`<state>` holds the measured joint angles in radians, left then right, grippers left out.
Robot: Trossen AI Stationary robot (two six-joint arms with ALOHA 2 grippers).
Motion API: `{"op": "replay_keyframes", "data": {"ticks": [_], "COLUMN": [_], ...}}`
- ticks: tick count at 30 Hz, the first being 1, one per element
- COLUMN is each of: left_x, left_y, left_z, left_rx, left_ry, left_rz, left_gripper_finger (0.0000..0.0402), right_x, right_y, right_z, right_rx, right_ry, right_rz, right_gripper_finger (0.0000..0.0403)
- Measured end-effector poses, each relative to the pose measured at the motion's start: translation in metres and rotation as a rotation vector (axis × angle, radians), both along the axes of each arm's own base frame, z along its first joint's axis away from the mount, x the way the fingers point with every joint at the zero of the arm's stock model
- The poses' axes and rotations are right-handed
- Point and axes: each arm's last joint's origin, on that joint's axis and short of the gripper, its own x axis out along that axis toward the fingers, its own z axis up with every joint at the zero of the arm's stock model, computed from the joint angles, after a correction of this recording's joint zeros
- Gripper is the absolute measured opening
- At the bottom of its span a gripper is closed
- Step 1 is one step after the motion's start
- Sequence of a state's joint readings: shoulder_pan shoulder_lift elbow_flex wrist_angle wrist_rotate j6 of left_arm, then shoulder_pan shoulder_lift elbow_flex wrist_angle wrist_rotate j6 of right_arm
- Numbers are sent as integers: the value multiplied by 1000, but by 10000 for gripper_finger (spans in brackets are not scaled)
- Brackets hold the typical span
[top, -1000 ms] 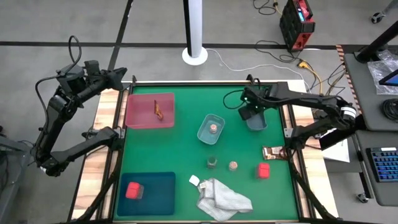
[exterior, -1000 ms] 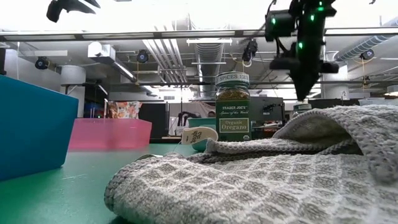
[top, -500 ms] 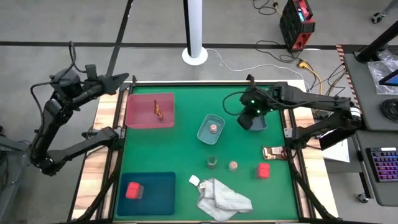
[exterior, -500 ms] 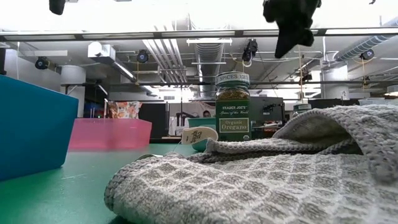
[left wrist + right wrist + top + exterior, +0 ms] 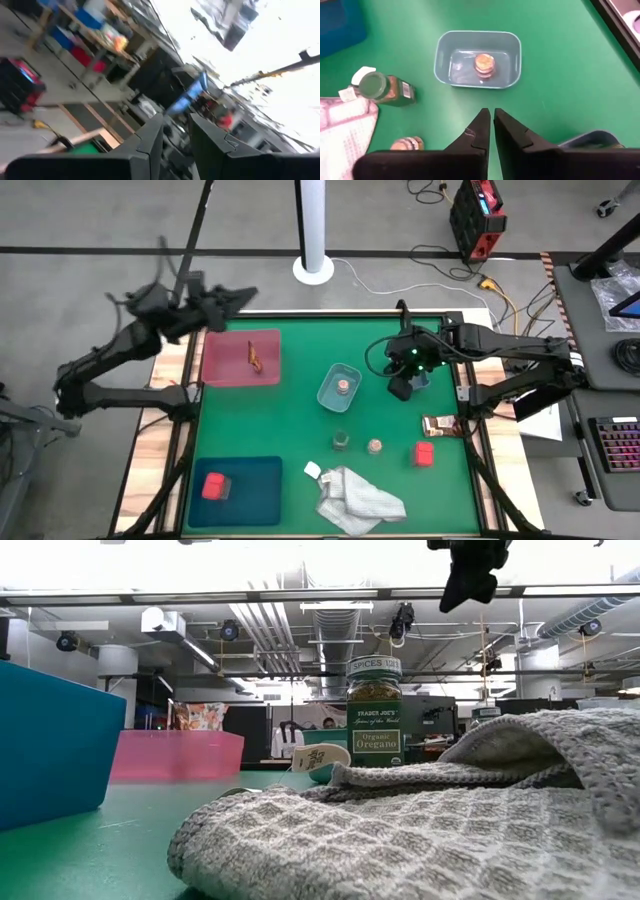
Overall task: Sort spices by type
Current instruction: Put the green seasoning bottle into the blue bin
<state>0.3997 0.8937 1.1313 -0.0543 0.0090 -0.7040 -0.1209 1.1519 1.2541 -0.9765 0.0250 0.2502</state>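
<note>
The right tool (image 5: 400, 388) hangs closed and empty beside the middle tub (image 5: 339, 387). The tan jar (image 5: 375, 446) stands below that tub: light, rigid, slick; pinch its body. Left tool (image 5: 240, 294) part open, far corner.

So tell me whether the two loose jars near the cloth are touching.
Apart. The high view shows bare green mat between the green-lidded jar and the tan-topped jar, which stand side by side just beyond the cloth.

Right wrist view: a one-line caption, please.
Shut right gripper above the mat, facing a tub holding one tan-topped jar.
</note>
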Motion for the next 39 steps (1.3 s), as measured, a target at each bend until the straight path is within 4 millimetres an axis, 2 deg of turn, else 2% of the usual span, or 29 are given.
{"op": "replay_keyframes", "data": {"ticks": [8, 14, 21, 28, 33, 39], "left_x": [37, 46, 42, 31, 28, 25], "left_y": [-17, -34, -35, -42, -45, -45], "left_z": [-20, -31, -45, -56, -56, -54], "left_rx": [-97, -145, -139, -146, -84, -20], "left_ry": [120, 215, 371, 522, 546, 551], "left_rz": [-49, -103, -102, -198, -218, -223], "left_gripper_finger": [78, 78, 78, 78, 78, 78], "right_x": [8, 15, 40, 70, 98, 123], "right_y": [16, 37, 73, 107, 128, 136], "right_z": [7, 9, 5, 4, -10, -28], "right_rx": [15, 56, 45, 33, -25, -60], "right_ry": [-105, -167, -268, -253, -118, 53], "right_rz": [46, 81, 179, 208, 246, 225], "right_gripper_finger": [73, 145, 229, 286, 312, 321]}}
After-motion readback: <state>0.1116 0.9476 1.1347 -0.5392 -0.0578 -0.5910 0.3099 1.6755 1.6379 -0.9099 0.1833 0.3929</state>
